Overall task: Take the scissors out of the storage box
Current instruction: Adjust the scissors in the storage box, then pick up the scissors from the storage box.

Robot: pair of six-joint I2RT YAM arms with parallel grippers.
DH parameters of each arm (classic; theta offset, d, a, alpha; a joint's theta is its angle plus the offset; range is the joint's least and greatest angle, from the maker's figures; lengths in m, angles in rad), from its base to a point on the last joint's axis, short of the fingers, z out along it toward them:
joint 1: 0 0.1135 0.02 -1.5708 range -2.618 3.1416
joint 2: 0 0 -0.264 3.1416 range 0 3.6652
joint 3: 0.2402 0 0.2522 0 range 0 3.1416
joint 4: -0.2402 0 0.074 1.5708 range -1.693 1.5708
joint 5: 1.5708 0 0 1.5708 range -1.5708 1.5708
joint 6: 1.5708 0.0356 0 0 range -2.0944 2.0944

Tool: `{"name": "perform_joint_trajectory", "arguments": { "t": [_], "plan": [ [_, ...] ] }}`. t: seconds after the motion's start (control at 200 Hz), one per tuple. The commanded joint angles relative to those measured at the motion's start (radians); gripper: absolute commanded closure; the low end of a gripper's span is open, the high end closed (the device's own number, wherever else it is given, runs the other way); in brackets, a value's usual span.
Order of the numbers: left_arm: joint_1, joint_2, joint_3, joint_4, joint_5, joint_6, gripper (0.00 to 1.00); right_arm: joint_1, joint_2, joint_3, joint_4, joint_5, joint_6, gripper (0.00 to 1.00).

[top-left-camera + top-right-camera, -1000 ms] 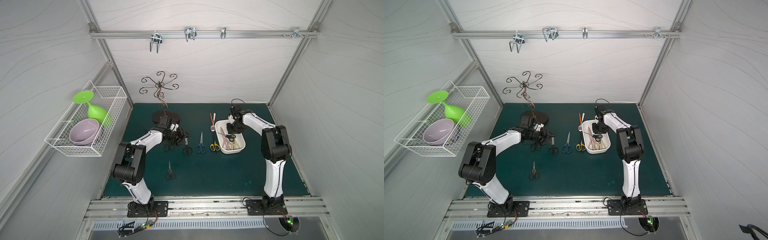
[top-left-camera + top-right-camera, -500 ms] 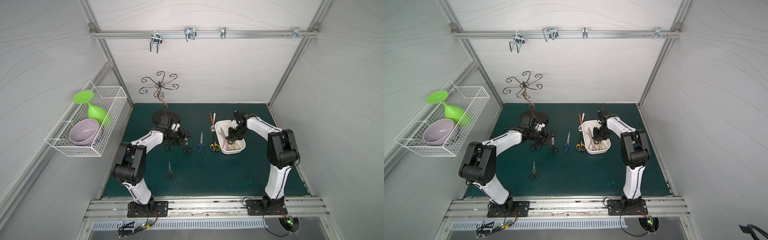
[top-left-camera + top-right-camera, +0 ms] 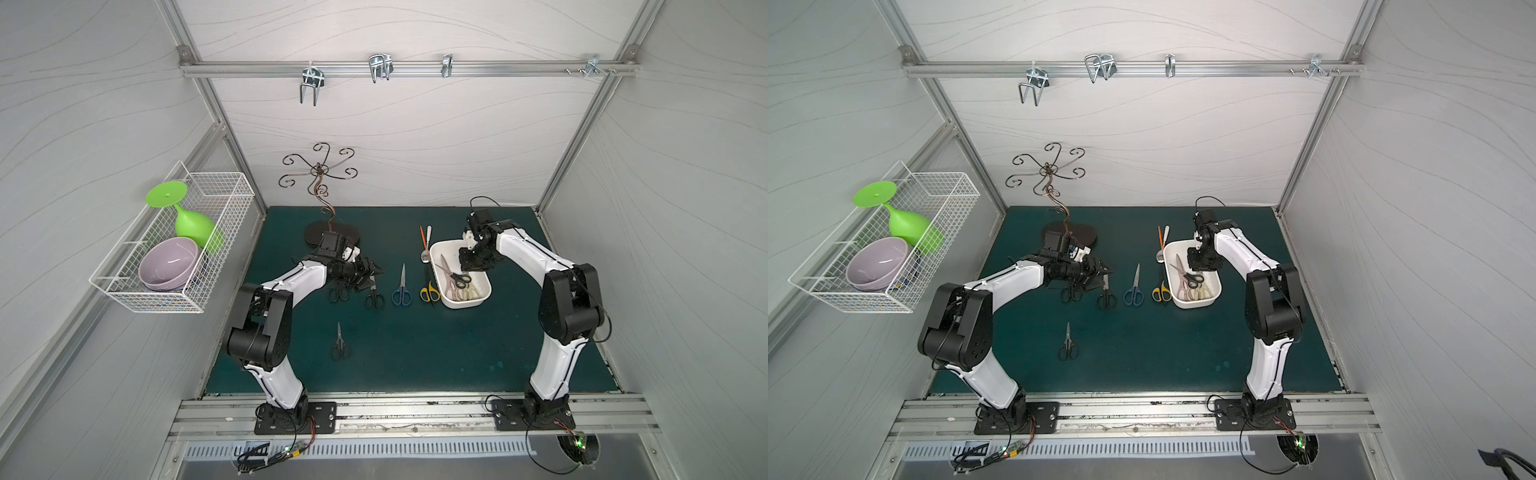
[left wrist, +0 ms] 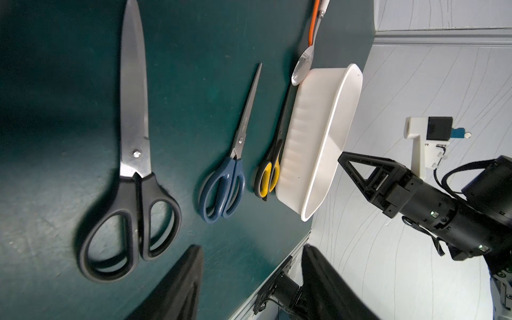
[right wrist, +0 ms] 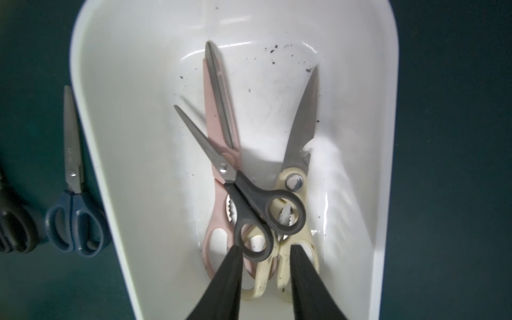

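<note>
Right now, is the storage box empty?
Not empty: the storage box holds black-handled scissors lying across pink shears and cream shears.

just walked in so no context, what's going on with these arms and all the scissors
The robot is emptying the storage box. The right gripper hangs over the box, jaws apart above the handles of a black-handled pair that lies across the pink shears and cream shears; nothing is gripped yet. Five pairs, including the blue-handled pair, already lie on the green mat. The left gripper hovers open and empty over the mat.
</note>
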Motion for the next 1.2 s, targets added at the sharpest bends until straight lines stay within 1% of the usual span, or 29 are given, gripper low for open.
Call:
{"name": "perform_joint_trajectory", "arguments": {
  "t": [0.0,0.15,0.505,0.92,1.195],
  "plan": [
    [-0.004,-0.028,0.015,0.014,0.011,0.008,0.39,0.002,0.042,0.005,-0.032,0.039,-0.049,0.67],
    [-0.004,-0.029,0.021,-0.002,0.009,0.017,0.39,0.000,0.065,-0.014,-0.008,0.077,-0.074,0.67],
    [-0.003,-0.038,0.021,-0.022,-0.004,0.024,0.39,-0.012,0.104,-0.027,0.039,0.102,-0.126,0.70],
    [-0.005,-0.037,0.021,-0.024,-0.011,0.019,0.39,-0.013,0.122,-0.039,0.046,0.080,-0.132,0.71],
    [-0.007,-0.027,0.019,-0.015,-0.011,0.011,0.39,-0.007,0.082,-0.070,0.052,0.065,-0.106,0.70]
  ]
}}
